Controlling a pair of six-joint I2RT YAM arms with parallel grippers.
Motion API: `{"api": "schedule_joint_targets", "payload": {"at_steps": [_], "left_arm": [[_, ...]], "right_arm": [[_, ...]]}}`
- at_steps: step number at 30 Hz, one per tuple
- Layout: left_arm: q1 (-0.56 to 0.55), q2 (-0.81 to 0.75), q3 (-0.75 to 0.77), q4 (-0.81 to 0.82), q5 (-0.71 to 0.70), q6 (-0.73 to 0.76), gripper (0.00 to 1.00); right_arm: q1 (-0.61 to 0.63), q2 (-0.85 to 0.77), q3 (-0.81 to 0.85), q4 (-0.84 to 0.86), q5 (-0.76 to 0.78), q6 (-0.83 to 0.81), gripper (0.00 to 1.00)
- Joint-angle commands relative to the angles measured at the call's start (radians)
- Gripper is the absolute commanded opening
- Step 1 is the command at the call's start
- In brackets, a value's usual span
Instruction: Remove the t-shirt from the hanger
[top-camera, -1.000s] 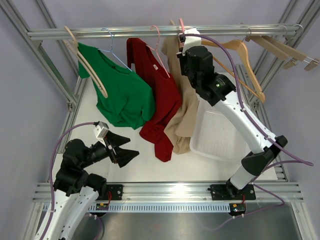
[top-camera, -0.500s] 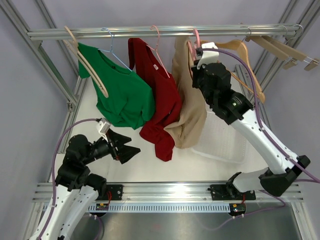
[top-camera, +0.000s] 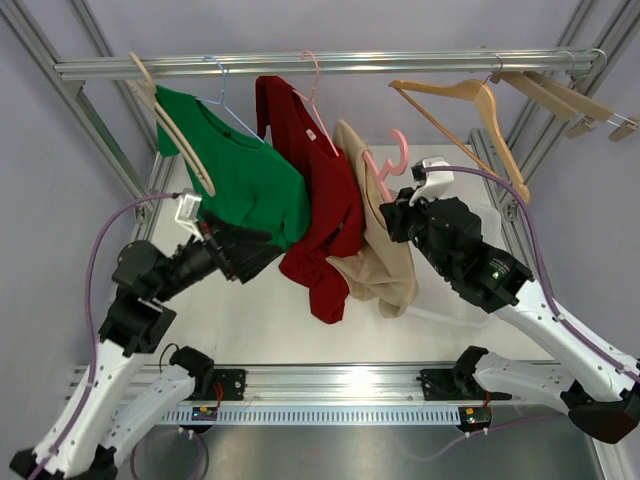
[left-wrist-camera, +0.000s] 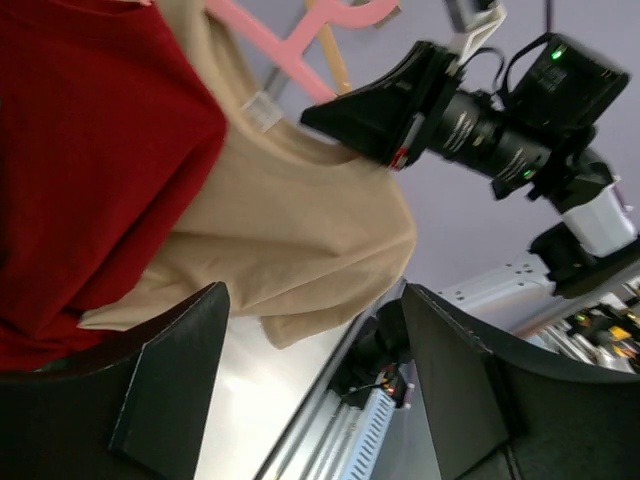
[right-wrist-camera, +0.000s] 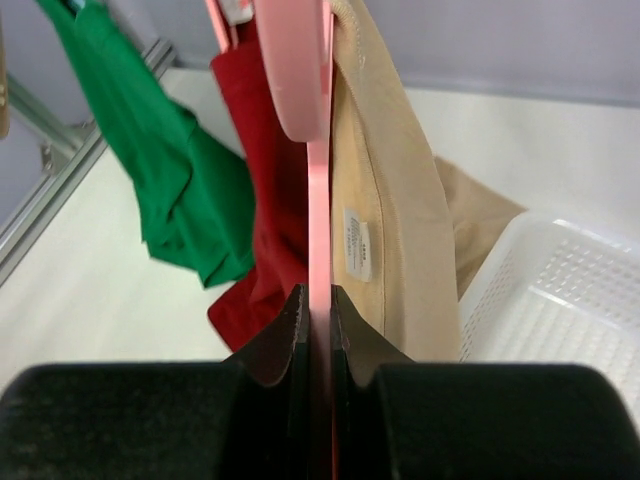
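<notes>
We hold the pink hanger (top-camera: 384, 160) clear of the rail (top-camera: 300, 64), the beige t-shirt (top-camera: 385, 265) draped on it
Our right gripper (right-wrist-camera: 320, 298) is pinched tight on the hanger just below its hook; the t-shirt hangs against the red shirt (top-camera: 325, 215), near the white basket (right-wrist-camera: 560, 300). Our left gripper (left-wrist-camera: 312, 295) gapes wide, holding nothing, facing the beige hem

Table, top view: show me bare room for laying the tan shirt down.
Free: the table strip between the red shirt and the near rail; also the visible part of the basket. Crowded: mid-table, where the green shirt, red shirt and tan shirt hang close together.
</notes>
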Motion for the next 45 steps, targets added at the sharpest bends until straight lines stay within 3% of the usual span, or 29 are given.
{"api": "schedule_joint_targets", "payload": {"at_steps": [1,6,9,13,21,28,34,45], "left_arm": [[-0.132,0.11,0.082,0.092,-0.16,-0.046,0.7],[-0.381,0.283,0.17,0.193,-0.403,-0.031,0.61],[-0.42,0.4,0.179,0.352,-0.455,-0.095,0.61],[-0.429,0.518,0.182,0.516,-0.498,-0.184,0.61],[-0.447,0.737,0.334,0.57,-0.443,-0.18,0.62],[-0.446,0.768,0.295,0.699,-0.521,-0.265,0.63],[-0.446,0.806,0.349,0.601,-0.598,-0.342,0.68],[-0.446,0.846,0.36,0.547,-0.615,-0.396,0.67]], "right_arm": [[0.052,-0.052,-0.034,0.092,0.052,0.069,0.0],[0.084,-0.079,-0.073,0.123,0.068,0.096,0.0],[0.116,-0.093,-0.082,0.129,0.102,0.096,0.0],[0.149,-0.118,-0.085,0.126,0.137,0.089,0.0],[0.178,-0.162,-0.088,0.102,0.146,0.092,0.0],[0.192,-0.17,-0.097,0.099,0.152,0.101,0.0],[0.218,-0.177,-0.097,0.103,0.177,0.09,0.0],[0.268,-0.151,-0.08,0.14,0.289,0.02,0.0]]}}
